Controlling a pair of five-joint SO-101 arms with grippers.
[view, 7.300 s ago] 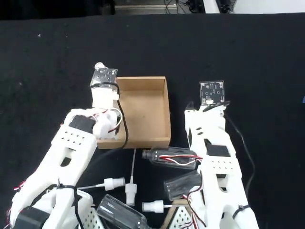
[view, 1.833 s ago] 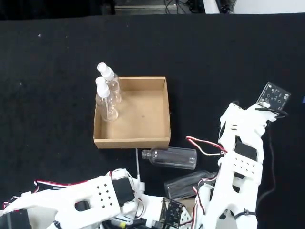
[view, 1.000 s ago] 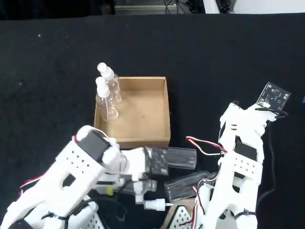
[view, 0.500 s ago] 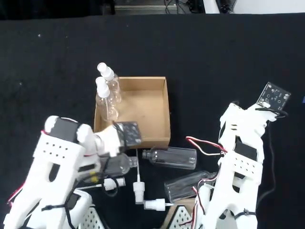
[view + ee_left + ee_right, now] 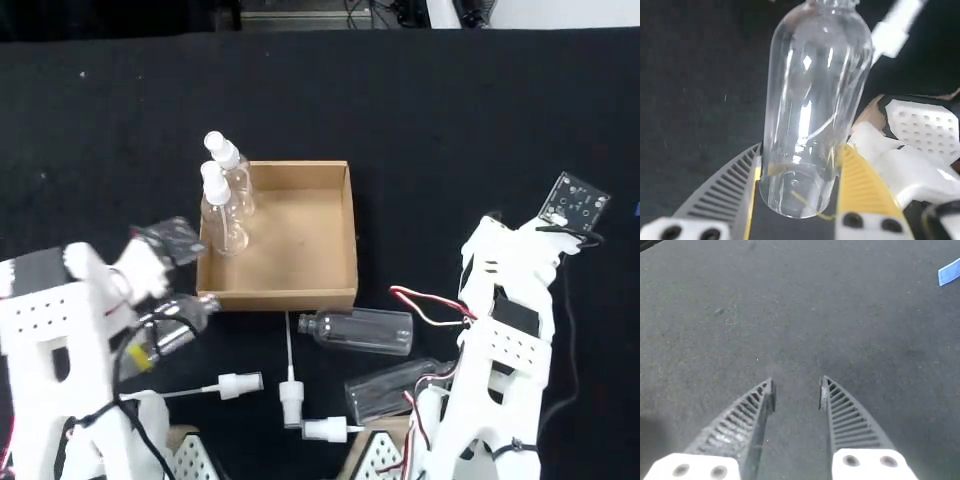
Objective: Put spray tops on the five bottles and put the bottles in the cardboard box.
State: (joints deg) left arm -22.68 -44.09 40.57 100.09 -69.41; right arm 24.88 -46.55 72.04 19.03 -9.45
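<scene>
My left pincer (image 5: 799, 172) is clamped on the base of a clear plastic bottle (image 5: 815, 90), one jaw ribbed grey, the other yellow. The bottle is smooth, round-shouldered and glossy, with a bare neck. It sits just off the near left corner of the box (image 5: 340, 215), neck towards it. The box is shallow, square brown cardboard at the table's (image 5: 450, 110) middle. Two capped bottles (image 5: 222, 195) with white tops stand in its far left corner. Two bare bottles (image 5: 362, 331) lie near the table's near edge, beside three loose white spray tops (image 5: 290, 396) with thin tubes. My right pincer (image 5: 796, 390) is narrowly parted and holds nothing, over matte black, felt-like cloth towards the right edge.
</scene>
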